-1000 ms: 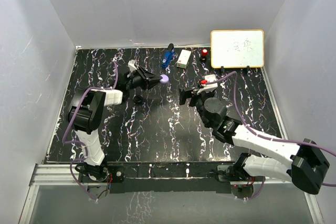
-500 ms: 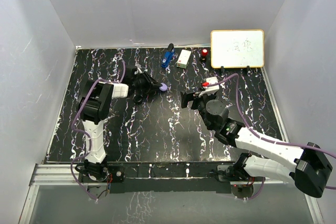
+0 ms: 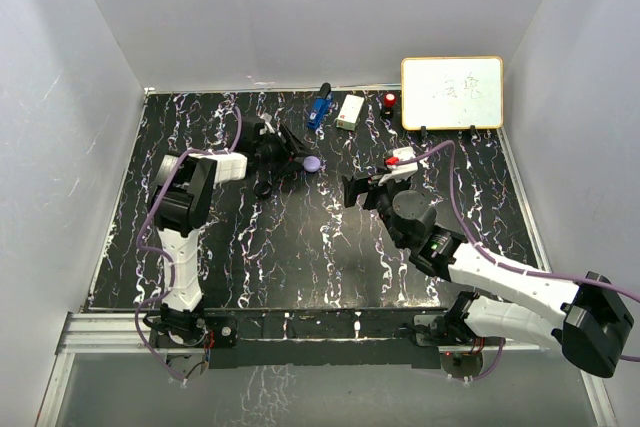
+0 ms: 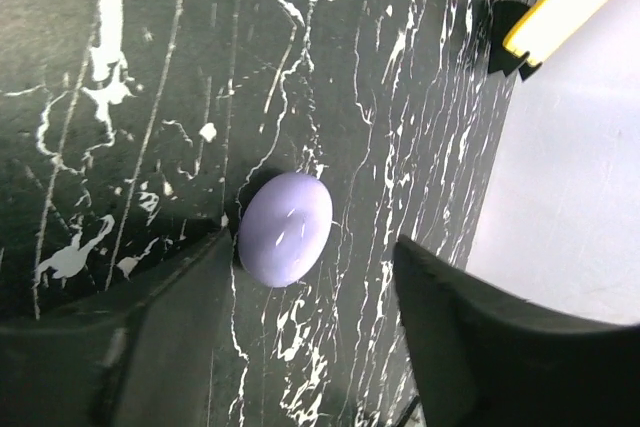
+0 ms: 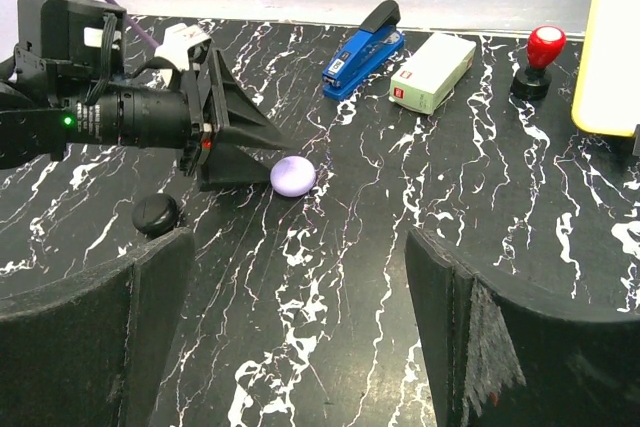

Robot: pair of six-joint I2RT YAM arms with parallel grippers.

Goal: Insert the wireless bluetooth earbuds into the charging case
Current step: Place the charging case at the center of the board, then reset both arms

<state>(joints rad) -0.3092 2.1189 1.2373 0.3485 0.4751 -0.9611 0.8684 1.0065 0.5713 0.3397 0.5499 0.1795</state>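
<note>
A closed lavender oval charging case (image 3: 312, 163) (image 4: 285, 227) (image 5: 293, 176) lies on the black marbled table. My left gripper (image 3: 298, 158) (image 4: 318, 252) (image 5: 272, 162) is low over the table and open around it. The case sits against one finger, with a clear gap to the other. A small black round puck (image 3: 263, 189) (image 5: 156, 215) rests just near of the left gripper. My right gripper (image 3: 352, 188) (image 5: 300, 247) hovers open and empty to the right of the case, facing it. No earbuds show in any view.
Along the back edge stand a blue stapler (image 3: 319, 107) (image 5: 362, 47), a white box (image 3: 349, 112) (image 5: 432, 72), a red-topped stamp (image 3: 389, 101) (image 5: 540, 52) and a yellow-framed whiteboard (image 3: 452, 93). White walls enclose the table on three sides.
The left gripper held the lavender case shut a second ago. It has brought the case down to the table and opened off it. The right arm has barely moved.
</note>
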